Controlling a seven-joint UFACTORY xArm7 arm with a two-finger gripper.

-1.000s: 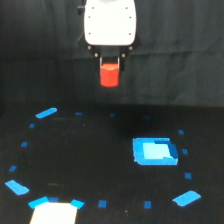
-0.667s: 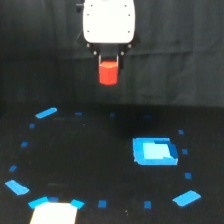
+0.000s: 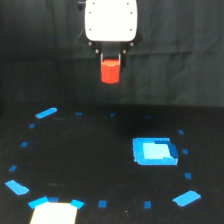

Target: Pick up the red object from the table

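White housing up top, dark gripper hanging under it, jaws pinched on the red object. Block sits upright between the fingers, top part tucked up into the jaws, lower part sticking out below. It's held in the air, well clear of the table, with the black curtain behind it.

Below and out from the gripper: black tabletop, small blue tape squares dotted around in a rough ring. Square of blue tape lies flat on the right side, nearer than the gripper, lighter blue patch in its middle. Longer blue strip at far left, tilted. Another strip at near left, and one more at near right. White sheet at the near-left edge, cut off by the frame, with blue tape bits at its far corners.

Image is soft, so can't make out the fingertip shape or the block's facets. Nothing else touching the block apart from the jaws.
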